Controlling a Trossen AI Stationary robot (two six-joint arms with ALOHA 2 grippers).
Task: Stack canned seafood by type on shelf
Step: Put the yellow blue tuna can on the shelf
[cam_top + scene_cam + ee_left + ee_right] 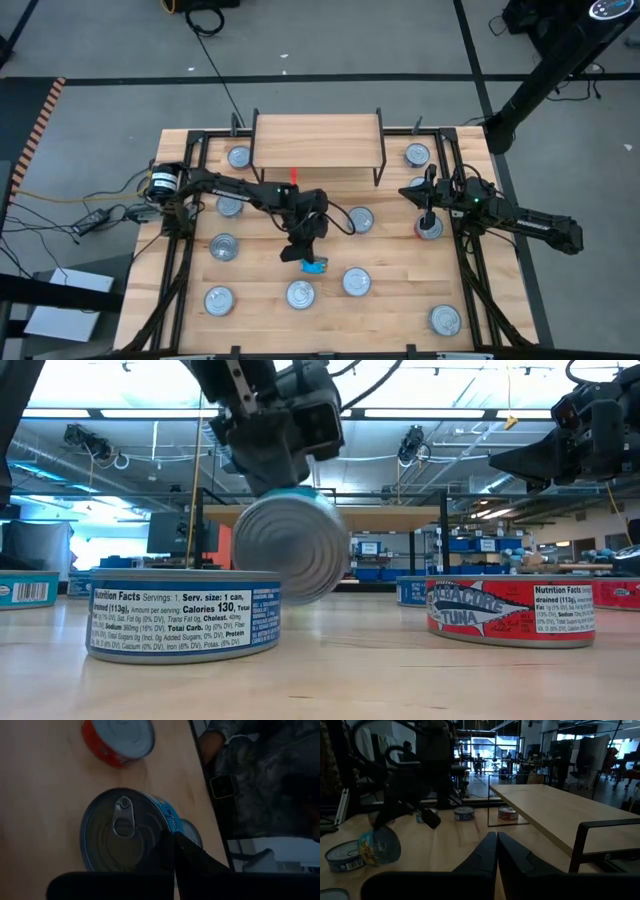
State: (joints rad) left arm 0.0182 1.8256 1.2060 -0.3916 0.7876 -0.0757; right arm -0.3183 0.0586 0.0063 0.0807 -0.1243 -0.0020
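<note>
A grey floor [380, 40] crossed by dark tape lines [330, 74] surrounds the slatted wooden table [395, 255], with black cables [215, 55] trailing across it. Beyond the table lies an open workshop: long ceiling light strips [420, 413], exposed ducts [60, 455], monitors [165, 532], blue storage bins [470, 545] and desks under bright light
</note>
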